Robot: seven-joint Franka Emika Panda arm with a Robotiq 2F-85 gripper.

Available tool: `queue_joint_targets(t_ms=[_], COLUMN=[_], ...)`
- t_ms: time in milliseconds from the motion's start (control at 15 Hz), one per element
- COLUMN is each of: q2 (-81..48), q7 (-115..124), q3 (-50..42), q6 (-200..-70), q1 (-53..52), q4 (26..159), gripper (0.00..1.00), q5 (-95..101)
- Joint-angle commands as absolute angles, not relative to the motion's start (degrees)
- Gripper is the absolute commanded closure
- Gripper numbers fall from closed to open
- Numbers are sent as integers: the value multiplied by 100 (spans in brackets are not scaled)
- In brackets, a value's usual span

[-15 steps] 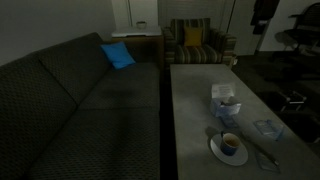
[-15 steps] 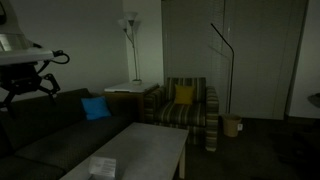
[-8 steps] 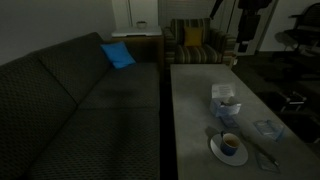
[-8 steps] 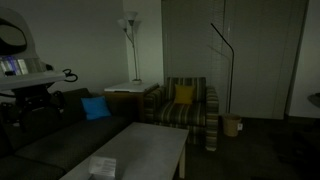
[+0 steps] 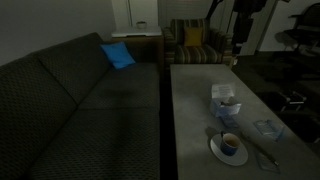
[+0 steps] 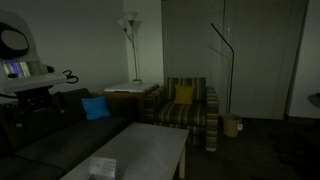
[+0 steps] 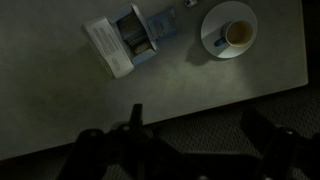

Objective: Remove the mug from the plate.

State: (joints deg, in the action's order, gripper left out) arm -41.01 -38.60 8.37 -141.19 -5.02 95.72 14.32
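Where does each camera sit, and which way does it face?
Exterior view: sits above the near end of the long grey table, facing along it to the striped armchair; the dark robot arm hangs top right.
Exterior view: sits across the room, facing that armchair and a white floor lamp; the arm shows at left.
Wrist view: rides on the arm, looking down at the small dark-blue mug on the round white plate; the open gripper shadows the bottom edge.
Shared: both exterior views show the bright blue cushion.
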Motion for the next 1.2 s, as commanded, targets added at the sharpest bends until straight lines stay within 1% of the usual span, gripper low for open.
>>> queue_joint_targets(t_ms=[0,333,533,733,800,1000,1133], q2=[-4416,-5115,-5627,-6075,-5789,-6074,-6111], q7=[-4112,-4202,-3850,-4172,-3889,-3976,-3867], q3=[1064,1173,1151,1455,1189,1326,1264], q6=[-14348,-14144,-14190,-13872,-14115,-14077,-14107], q1=[-320,-292,-357,-142,-362,-276,-325], q4=[9387,8830,8492,8127,8478,8231,8196], gripper=[0,0,0,0,0,0,0], q5=[1286,1177,953,638,837,734,754])
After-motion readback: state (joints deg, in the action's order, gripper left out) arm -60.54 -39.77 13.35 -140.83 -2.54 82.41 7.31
